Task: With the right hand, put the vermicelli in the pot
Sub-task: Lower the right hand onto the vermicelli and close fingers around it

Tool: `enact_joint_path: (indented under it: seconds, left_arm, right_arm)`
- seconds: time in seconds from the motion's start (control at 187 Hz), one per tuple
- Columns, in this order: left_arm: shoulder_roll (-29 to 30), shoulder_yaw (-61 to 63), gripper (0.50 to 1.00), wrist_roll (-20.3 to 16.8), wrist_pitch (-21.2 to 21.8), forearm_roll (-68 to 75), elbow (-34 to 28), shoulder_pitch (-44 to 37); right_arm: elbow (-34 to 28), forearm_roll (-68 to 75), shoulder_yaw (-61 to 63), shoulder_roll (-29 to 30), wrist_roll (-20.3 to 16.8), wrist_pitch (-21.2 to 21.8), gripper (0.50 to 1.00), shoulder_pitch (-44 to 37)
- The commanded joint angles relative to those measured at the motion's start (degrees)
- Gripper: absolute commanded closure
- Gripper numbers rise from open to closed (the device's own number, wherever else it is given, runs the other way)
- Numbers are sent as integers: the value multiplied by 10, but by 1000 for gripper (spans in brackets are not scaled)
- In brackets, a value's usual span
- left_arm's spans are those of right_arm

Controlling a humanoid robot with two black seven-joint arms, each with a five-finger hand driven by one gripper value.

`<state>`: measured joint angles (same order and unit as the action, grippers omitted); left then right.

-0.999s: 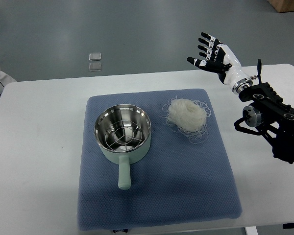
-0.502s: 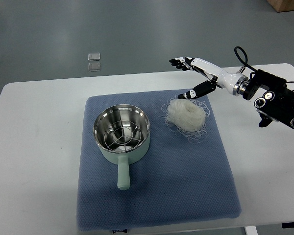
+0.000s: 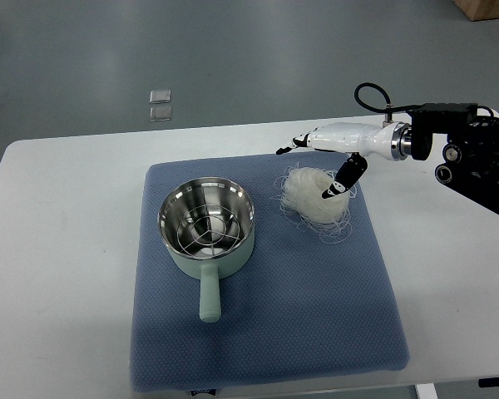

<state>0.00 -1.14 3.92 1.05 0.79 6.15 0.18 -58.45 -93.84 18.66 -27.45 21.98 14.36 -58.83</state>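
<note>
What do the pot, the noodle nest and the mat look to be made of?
Pot: shiny bare metal inside, likely steel, with reflections; matte pale green outside and handle, perhaps enamel or coating. Vermicelli: dry, thin, translucent white strands, stray loops around. Mat: blue woven-looking fabric or foam, dotted texture.

A blue quilted mat (image 3: pixel 316 316) is lying across the middle of a white table (image 3: pixel 58 249). Two small clear squares (image 3: pixel 160 104) are sitting on the grey floor (image 3: pixel 233 58) beyond the table's far edge.
</note>
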Motion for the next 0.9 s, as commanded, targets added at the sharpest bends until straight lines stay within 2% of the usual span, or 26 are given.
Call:
enact_joint_path:
  seconds: [0.0,0.47,0.599,0.893]
  left_arm:
    - [0,0,500,0,0,0,0,0]
    - [0,0,500,0,0,0,0,0]
    - [0,0,500,-1,0,0,0,0]
    - [0,0,500,0,0,0,0,0]
  right_arm:
    - [0,-16,-27,2,-1,-1,583,-19]
    - [27,-78,-85,5,-6,-27,583,-24]
    - [51,-82,-85,20,-8,-37,585,-17]
    - [61,-86,-93,49,-8,-46,585,-3]
